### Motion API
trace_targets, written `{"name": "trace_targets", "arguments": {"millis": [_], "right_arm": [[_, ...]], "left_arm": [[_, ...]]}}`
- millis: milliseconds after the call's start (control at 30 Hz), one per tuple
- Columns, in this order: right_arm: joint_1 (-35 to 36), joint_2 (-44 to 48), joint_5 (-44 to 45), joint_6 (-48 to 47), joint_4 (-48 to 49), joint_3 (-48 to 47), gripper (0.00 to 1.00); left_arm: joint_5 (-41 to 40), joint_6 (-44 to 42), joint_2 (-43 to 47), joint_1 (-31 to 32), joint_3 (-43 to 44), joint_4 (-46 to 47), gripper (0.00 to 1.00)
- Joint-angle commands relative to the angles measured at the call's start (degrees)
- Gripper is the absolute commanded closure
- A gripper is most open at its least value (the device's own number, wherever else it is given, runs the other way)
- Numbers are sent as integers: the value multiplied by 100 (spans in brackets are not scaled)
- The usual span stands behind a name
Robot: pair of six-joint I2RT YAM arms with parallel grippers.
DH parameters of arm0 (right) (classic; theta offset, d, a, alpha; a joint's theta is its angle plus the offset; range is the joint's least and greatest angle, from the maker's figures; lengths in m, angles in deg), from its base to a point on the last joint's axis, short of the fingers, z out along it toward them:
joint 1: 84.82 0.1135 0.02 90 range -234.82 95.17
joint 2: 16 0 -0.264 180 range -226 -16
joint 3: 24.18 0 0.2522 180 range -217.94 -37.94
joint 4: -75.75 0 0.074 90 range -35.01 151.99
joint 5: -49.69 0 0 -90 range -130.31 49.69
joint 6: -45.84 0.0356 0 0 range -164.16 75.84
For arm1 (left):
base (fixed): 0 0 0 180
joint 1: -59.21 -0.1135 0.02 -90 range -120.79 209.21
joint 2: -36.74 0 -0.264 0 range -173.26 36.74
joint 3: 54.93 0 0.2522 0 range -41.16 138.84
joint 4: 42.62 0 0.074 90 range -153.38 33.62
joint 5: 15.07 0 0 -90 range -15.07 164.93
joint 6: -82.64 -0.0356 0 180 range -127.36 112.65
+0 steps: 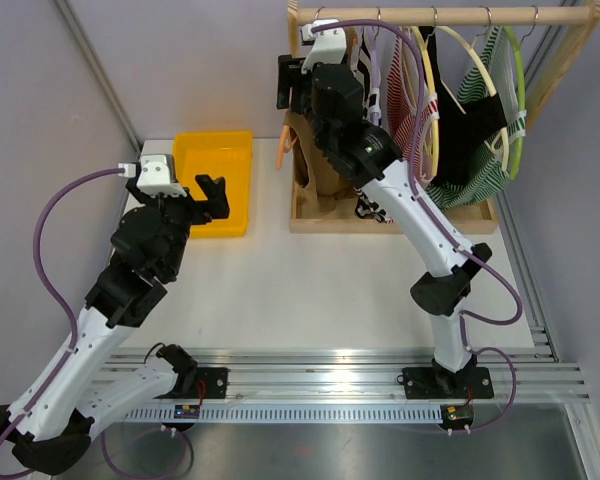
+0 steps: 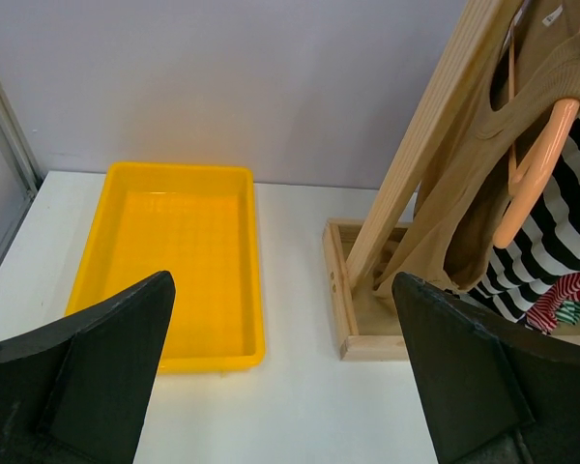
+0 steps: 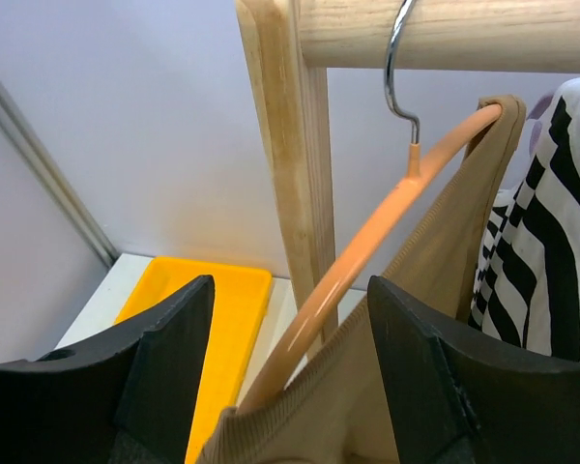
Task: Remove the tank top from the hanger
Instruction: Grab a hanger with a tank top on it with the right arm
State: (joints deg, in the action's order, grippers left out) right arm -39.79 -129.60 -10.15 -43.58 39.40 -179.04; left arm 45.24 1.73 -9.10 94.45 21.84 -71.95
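Note:
The tan ribbed tank top (image 3: 406, 377) hangs on an orange hanger (image 3: 367, 246) at the left end of the wooden rail (image 3: 445, 29). My right gripper (image 3: 290, 285) is raised to it and open. The hanger's left arm and the top's shoulder strap lie between its fingers, with a gap on each side. From above, the right gripper (image 1: 288, 82) is beside the rack's left post, above the tank top (image 1: 315, 172). My left gripper (image 1: 212, 195) hovers open and empty over the table near the yellow tray (image 1: 215, 140). The left wrist view shows the tank top (image 2: 483, 193) and hanger (image 2: 534, 172) at the right.
Further right on the rail (image 1: 440, 15) hang a black-and-white striped top (image 3: 541, 251), a red striped one and a green striped one (image 1: 475, 175), on pale and green hangers. The rack's wooden base frame (image 2: 336, 290) rests on the white table. A purple cable loops over the right arm.

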Motion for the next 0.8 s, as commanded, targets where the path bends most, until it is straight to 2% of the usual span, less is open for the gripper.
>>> {"name": "trace_targets", "arguments": {"millis": [0,267,433,767], "right_arm": [[58,-223,631,-277,228,-585,28],[49,-285,887,-435,545,-550,27],[58,-355,984,-576,616,-655,36],[23,-540,1037,-550,510,-823,36]], "left_arm": [[-160,50,102,18,-51,195,1],[-291,41,234,18,-192,300,1],[-300,67,225,18,-253,300,1],[-388,111,295,18,-253,248,1]]}}
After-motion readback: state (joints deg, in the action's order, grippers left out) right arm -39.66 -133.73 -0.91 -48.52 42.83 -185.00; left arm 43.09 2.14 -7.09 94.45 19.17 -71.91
